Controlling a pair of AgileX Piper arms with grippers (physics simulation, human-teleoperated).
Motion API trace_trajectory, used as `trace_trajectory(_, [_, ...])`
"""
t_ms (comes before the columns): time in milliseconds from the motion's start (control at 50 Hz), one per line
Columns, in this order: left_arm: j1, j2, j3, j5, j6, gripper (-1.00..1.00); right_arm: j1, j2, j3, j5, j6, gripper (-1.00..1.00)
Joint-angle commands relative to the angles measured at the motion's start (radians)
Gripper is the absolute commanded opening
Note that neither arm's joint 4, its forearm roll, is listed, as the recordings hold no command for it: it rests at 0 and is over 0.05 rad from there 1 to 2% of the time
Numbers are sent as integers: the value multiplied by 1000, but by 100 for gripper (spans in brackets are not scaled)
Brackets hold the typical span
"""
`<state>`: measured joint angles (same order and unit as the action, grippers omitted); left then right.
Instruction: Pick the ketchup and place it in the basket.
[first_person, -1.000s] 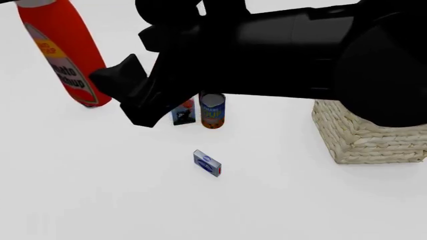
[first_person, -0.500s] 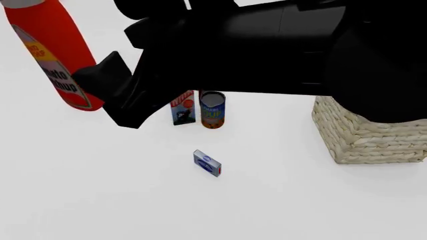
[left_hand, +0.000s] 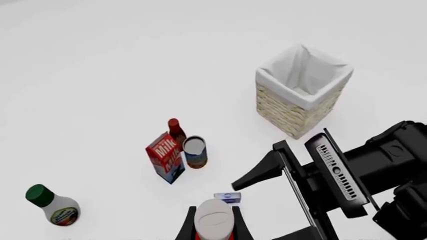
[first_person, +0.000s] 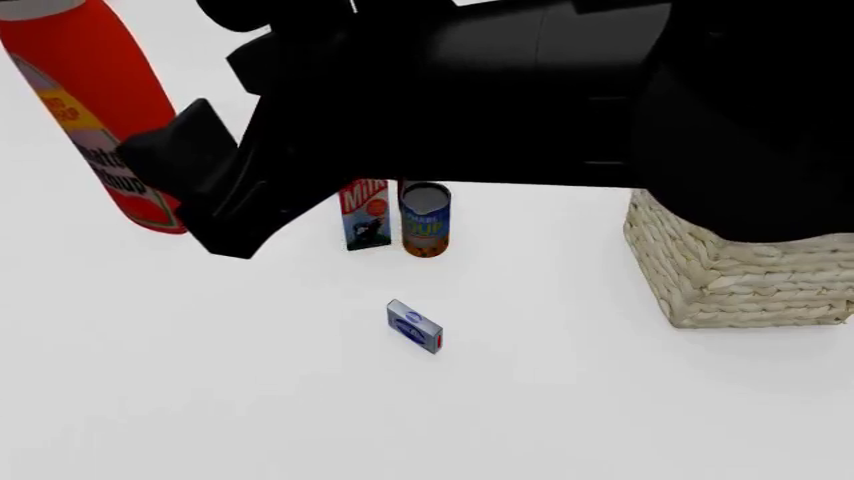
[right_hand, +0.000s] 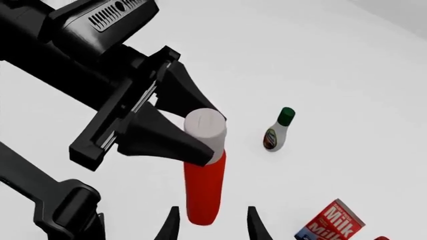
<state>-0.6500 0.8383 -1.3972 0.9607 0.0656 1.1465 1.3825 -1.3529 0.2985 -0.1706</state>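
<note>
- My left jaws (right_hand: 175, 131) were clamped on the ketchup (right_hand: 203, 187) just under its white cap, holding it upright, high off the tabletop (first_person: 200, 400).
- My right jaws (right_hand: 212, 222) were apart, near the bottle, holding nothing.
- The basket (left_hand: 301, 95) stood well apart, so I judged a carry came next.

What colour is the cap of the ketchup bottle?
White; the ketchup cap shows best in the right wrist view, held in the left gripper.

the left tool (left_hand: 213, 231) clamps the ketchup (left_hand: 214, 219) high above the milk carton (left_hand: 165, 156) and basket (left_hand: 301, 90).
</note>
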Motion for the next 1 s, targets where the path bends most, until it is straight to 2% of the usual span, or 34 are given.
trace_trajectory(20, [-18,-4,-22,19,0,-100,4,7,-8,-1,1,100])
trace_trajectory(640, [-85,6,-48,44,-47,-100,28,4,-25,3,16,100])
trace_trajectory(840, [-137,21,-66,63,-100,-100,32,2,-23,1,20,100])
trace_trajectory(1000, [-149,25,-85,76,-108,-100,33,3,-24,0,21,100])
